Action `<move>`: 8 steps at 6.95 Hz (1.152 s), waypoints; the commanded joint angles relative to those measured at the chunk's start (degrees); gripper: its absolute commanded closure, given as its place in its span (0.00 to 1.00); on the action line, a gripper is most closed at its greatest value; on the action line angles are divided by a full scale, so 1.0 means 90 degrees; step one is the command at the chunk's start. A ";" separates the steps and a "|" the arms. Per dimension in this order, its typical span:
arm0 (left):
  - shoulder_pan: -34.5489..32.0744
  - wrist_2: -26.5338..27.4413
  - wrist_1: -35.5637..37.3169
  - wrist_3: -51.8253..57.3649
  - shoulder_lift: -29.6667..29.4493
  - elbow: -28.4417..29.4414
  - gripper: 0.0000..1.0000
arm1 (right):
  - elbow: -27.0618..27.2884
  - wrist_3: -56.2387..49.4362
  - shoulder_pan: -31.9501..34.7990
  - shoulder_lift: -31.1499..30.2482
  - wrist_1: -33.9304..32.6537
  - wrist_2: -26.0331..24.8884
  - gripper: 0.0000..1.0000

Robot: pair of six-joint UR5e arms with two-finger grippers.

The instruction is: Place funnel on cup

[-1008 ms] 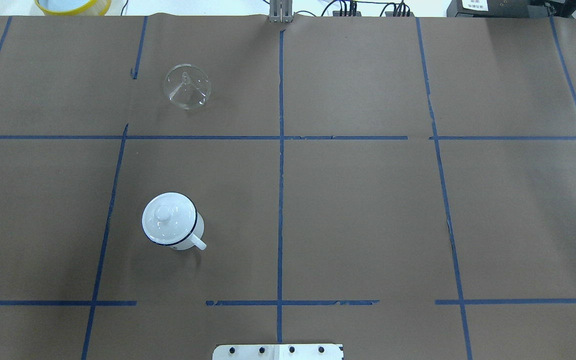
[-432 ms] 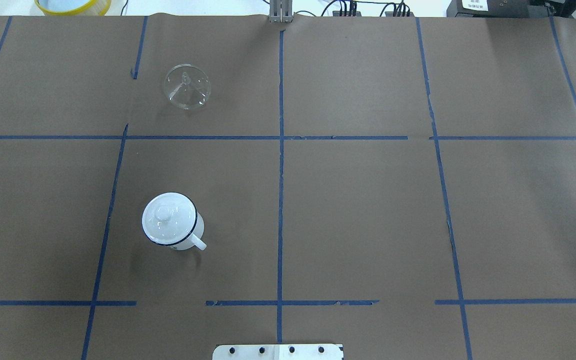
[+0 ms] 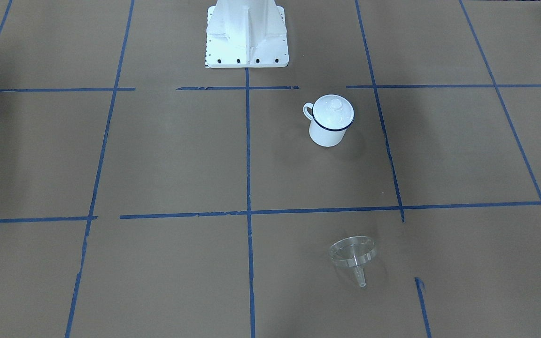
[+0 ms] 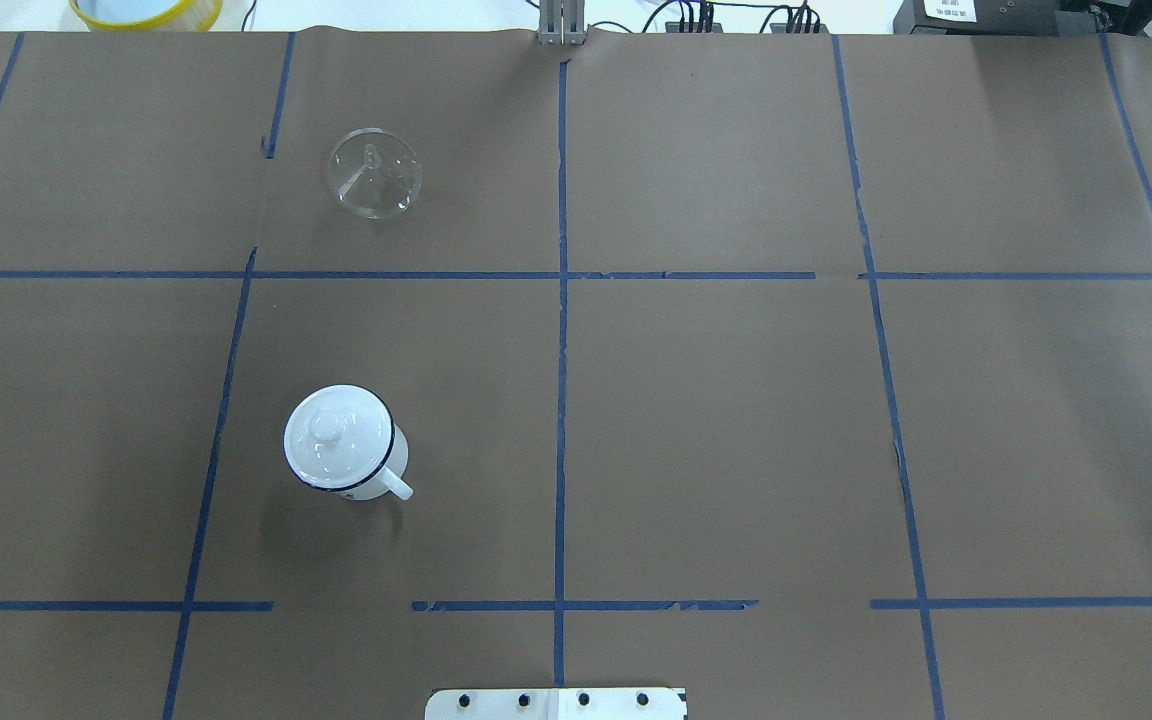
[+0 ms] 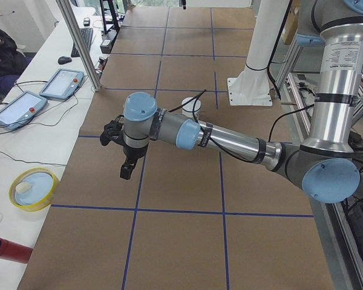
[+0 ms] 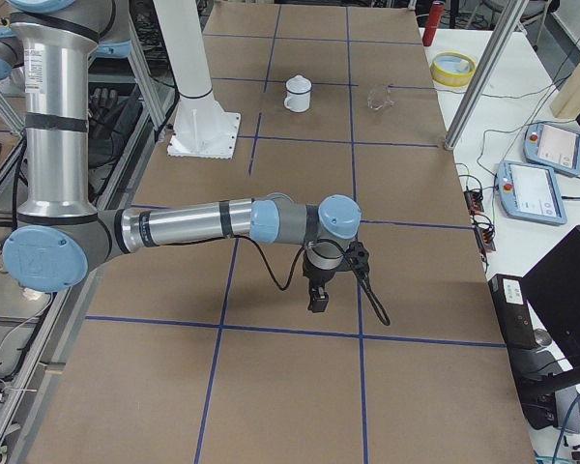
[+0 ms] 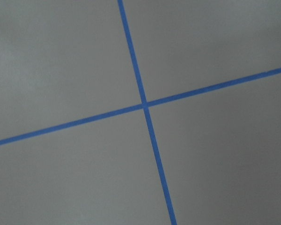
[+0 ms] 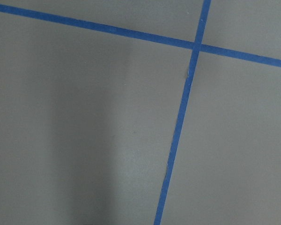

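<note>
Tabletop, taped grid | left arm nearer, hanging over the left end, right arm well apart | left jaws, right jaws: width impossible to tell | cup on left half, lid on | funnel past it, tipped over, spout toward the far edge.

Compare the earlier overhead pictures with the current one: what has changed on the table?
Nothing visibly changed. The funnel and the cup sit exactly where they were, apart from each other.
</note>
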 commanded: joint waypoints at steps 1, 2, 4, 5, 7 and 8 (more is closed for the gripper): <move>0.0606 0.0010 -0.0717 -0.1113 -0.0046 -0.0098 0.00 | 0.0007 0.0000 0.0000 0.0000 0.0000 0.0000 0.00; 0.1113 0.0058 -0.0718 -0.1980 -0.0065 -0.0273 0.00 | 0.0007 0.0000 0.0000 0.0000 0.0000 0.0000 0.00; 0.2235 0.0098 -0.0737 -0.4233 -0.0085 -0.1080 0.00 | -0.0003 0.0000 0.0000 0.0000 0.0000 0.0000 0.00; 0.2869 0.0108 -0.0737 -0.5337 -0.0133 -0.1540 0.00 | 0.0007 0.0000 0.0000 0.0000 0.0000 0.0000 0.00; 0.4450 0.1273 -0.0708 -0.7137 -0.0425 -0.1972 0.00 | -0.0003 0.0000 0.0000 0.0000 0.0000 0.0000 0.00; 0.5115 0.1811 -0.0689 -0.7590 -0.0475 -0.2051 0.00 | 0.0007 0.0000 0.0000 0.0000 0.0000 0.0000 0.00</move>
